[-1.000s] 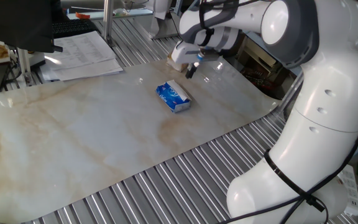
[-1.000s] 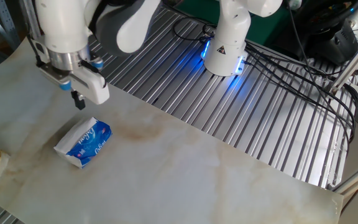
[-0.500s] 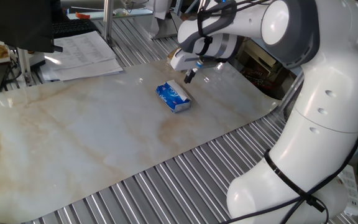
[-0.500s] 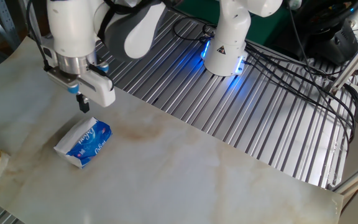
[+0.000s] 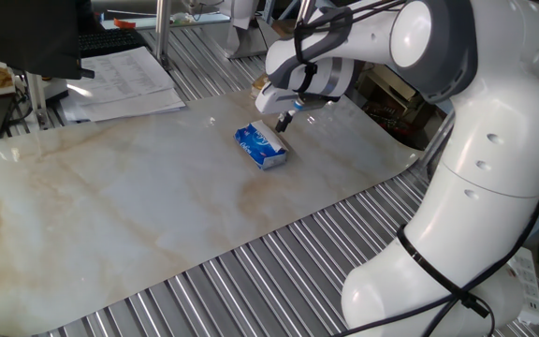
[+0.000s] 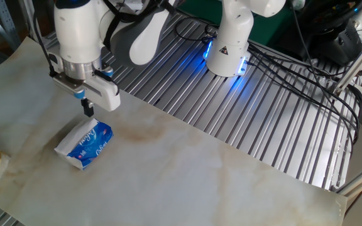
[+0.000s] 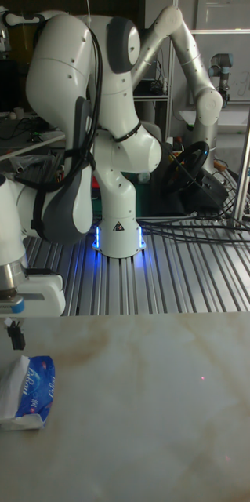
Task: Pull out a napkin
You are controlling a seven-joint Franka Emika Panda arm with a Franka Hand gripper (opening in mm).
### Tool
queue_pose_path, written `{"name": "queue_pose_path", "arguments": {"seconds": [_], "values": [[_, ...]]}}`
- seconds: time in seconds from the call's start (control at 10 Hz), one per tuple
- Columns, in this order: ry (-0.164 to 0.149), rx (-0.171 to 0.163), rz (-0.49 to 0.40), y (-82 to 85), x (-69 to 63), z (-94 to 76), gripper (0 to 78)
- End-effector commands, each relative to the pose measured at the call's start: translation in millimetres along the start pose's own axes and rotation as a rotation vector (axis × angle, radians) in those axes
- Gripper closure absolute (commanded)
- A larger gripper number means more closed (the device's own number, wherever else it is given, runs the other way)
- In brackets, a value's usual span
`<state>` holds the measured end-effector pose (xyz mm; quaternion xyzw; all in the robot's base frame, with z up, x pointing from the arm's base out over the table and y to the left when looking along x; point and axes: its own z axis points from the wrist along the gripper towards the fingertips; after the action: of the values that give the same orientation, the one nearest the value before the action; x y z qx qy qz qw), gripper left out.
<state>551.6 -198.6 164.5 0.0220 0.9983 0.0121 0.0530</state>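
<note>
Sliding in over the marbled surface [image 5: 138, 206], your arm has carried the tool [image 5: 284, 121] steadily closer to the tissue pack [image 5: 261, 146] across the last 1 second. In the side fixed view it sat well back from the pack's far end a second ago; now its dark fingertips hang right at that end, just above it. In the other fixed view the tool [image 6: 88, 108] has travelled along the surface edge and dropped, so its tips now stand just over the upper end of the tissue pack [image 6: 85, 144]. The tall fixed view agrees: the tool [image 7: 16, 336] is poised a little above the tissue pack [image 7: 25, 392], with a clear gap between them, so you have no contact yet.

You can see no finger spacing in any of the 3 views; the tips show as 1 small dark shape, so the tool is pinched shut.

As for the napkin [image 7: 9, 386], you can only see it as the white tissue showing at the pack's open side, bunched against the blue wrapper; nothing is drawn out yet.

What the shift means, as I judge it: the approach is nearly done and the descent onto the white tissue comes next. The pack is light and loose on the surface, so watch that it does not lift with the sheet.
</note>
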Motion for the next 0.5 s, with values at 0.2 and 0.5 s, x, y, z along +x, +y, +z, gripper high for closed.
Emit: {"name": "queue_pose_path", "arguments": {"seconds": [0.2, 0.5], "values": [[-0.008, 0.005, -0.003, -0.9, 2.6, 7.6, 77.6], [-0.006, 0.008, 0.010, -0.8, 2.7, 8.0, 77.6]]}}
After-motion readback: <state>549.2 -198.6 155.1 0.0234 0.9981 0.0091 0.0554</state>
